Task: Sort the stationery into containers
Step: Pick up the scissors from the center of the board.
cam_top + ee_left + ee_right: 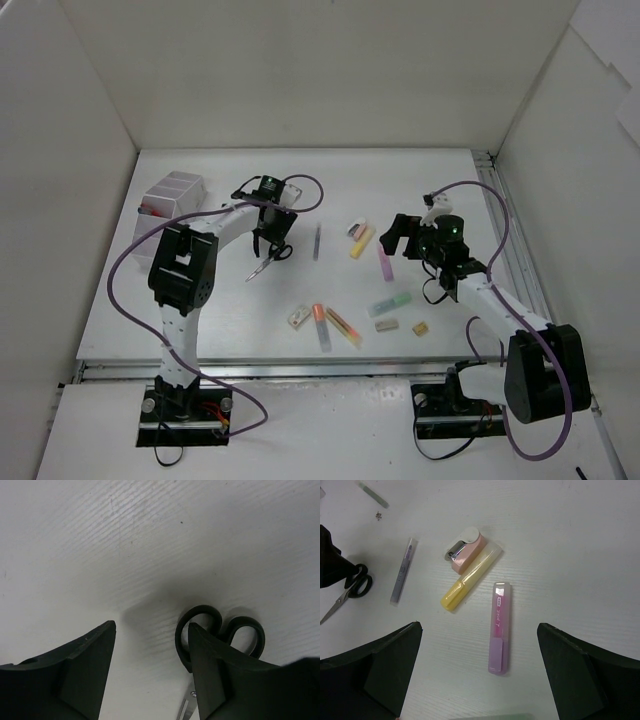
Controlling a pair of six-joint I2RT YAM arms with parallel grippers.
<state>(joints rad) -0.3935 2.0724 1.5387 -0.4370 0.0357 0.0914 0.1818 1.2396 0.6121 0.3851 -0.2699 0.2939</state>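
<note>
Fingers (85, 670) on left gripper (150, 627) sit apart, one tip just beside scissors (202, 610); I see right gripper (479, 625) splayed above pink highlighter (500, 630).

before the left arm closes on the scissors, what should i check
1. Scissors centred between the left gripper fingers: not ok, the handles sit by one finger and the gap shows bare table.
2. Left jaws open: ok.
3. Route to the organiser: ok, only table between.
4. Right gripper out of the way: ok, open above the pink highlighter.
5. Blades shut: ok.
</note>
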